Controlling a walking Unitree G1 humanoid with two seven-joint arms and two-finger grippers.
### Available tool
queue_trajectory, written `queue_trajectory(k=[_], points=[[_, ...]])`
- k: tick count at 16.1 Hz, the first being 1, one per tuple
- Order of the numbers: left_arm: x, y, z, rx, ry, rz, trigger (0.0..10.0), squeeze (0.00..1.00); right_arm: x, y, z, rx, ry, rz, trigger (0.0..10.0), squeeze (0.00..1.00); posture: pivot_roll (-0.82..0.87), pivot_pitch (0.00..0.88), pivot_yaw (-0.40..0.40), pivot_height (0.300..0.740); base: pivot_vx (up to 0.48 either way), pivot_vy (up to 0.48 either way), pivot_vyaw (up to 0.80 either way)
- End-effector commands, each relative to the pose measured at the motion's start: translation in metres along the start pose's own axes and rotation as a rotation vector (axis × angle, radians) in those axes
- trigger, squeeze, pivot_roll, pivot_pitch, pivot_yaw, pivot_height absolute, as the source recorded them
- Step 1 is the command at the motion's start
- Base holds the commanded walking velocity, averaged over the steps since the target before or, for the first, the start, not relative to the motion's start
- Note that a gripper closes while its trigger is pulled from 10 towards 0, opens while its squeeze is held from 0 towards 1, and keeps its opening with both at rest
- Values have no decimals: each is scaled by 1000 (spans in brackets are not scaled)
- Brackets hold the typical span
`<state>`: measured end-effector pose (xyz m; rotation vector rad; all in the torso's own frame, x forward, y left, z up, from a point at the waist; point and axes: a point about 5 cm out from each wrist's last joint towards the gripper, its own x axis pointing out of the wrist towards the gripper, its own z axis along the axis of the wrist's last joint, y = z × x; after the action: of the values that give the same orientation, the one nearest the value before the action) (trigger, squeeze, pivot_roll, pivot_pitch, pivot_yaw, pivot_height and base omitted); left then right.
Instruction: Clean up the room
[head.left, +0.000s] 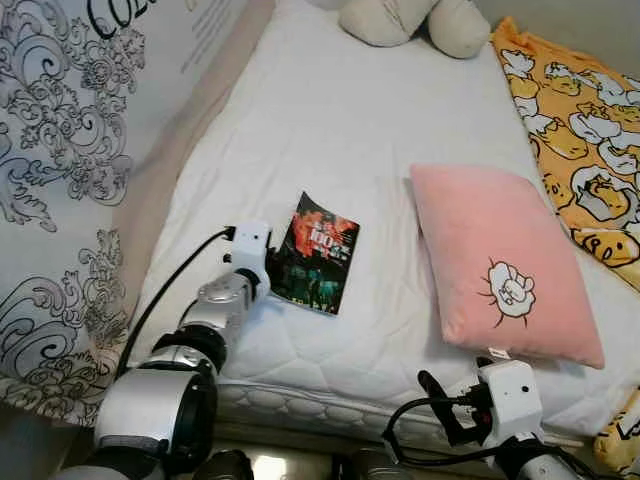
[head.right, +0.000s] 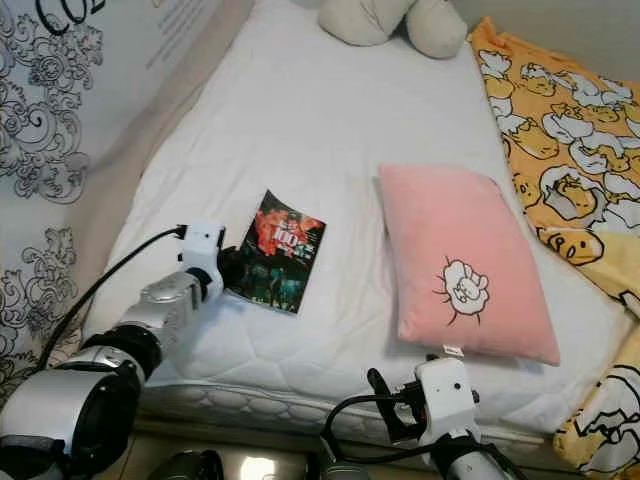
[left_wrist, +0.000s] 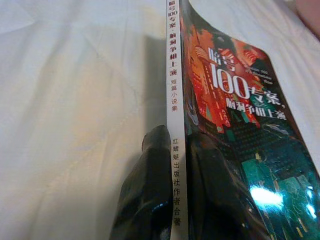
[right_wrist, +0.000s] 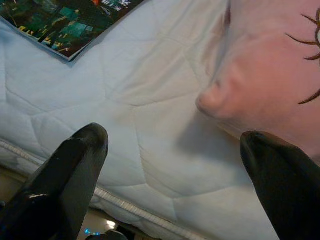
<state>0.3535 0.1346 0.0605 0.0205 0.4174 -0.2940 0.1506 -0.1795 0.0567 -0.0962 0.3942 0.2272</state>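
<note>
At the bottom right of the head views, the right gripper (right_wrist: 172, 145) is hovering just off the near edge of the mattress (head.left: 330, 130), its two black fingers (right_wrist: 75, 160) spread wide with nothing between them; in its wrist view they are framing the quilted mattress edge and the near corner of the pink pillow (head.left: 500, 262).

At lower left, the silver left arm is reaching forward onto the bed, and the left gripper (left_wrist: 177, 145) is pinching the near spine edge of a book (head.left: 318, 254) with a dark red and green cover. In the left wrist view one finger is sitting against the white spine side and the other is lying on the glossy cover, so the jaws are narrowed onto the book. The book is lying on the white mattress at centre frame, just left of the pillow and apart from it.

Farther back, a yellow duck-print blanket (head.left: 585, 140) is running along the right edge, a patterned wall (head.left: 60, 150) is filling the left, and a cream plush toy (head.left: 410, 22) is resting at the top centre.
</note>
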Motion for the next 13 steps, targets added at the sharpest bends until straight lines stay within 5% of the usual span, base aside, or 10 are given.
queue_trajectory(k=[1,2,6,8,13], points=[[1,-2,0,12,20,3,10000,67,-1,-2,-5,-9,23,-11,10000,0,-263,100,-121,740,0,0,0],[1,1,0,18,24,21,10000,1000,-1,-3,-5,-8,22,-13,10000,0,-262,98,-116,740,0,0,0],[-7,19,-17,-124,63,144,10000,1000,3,-3,-7,-5,26,-18,10000,0,-251,83,-102,740,0,0,0],[-10,24,-21,-111,72,162,10000,1000,6,-3,-8,-3,27,-17,10000,0,-241,73,-100,740,0,0,0],[-9,34,12,189,-33,134,10000,1000,26,-8,5,-10,-64,-73,10000,0,-192,0,-40,740,0,0,0]])
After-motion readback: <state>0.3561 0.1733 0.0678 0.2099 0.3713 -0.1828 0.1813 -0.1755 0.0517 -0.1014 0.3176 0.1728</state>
